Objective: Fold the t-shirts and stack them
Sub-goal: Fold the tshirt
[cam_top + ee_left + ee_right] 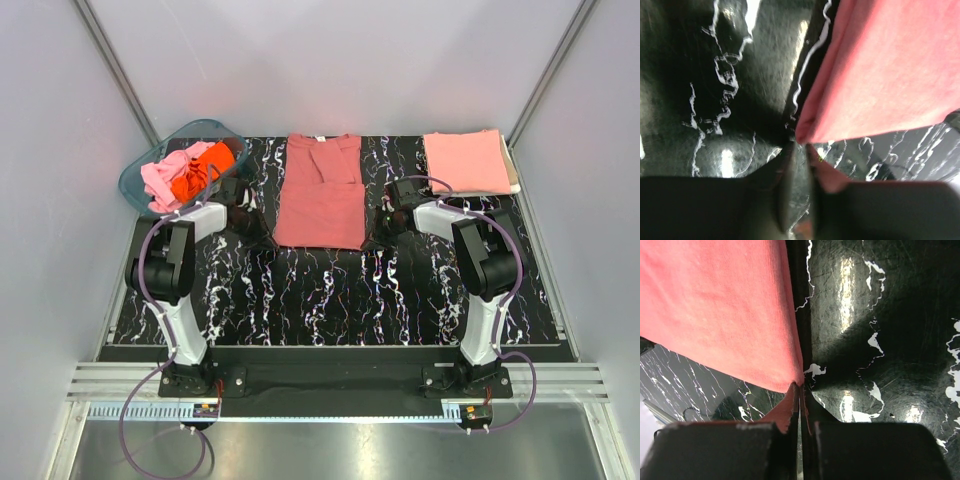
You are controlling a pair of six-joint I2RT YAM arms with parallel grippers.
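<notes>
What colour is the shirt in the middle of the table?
The soft cloth t-shirt is dusty brick-red; the top external view shows it best.

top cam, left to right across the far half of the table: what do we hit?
teal tub → left claw → brick-red t-shirt → right claw → folded salmon-pink t-shirt
</notes>
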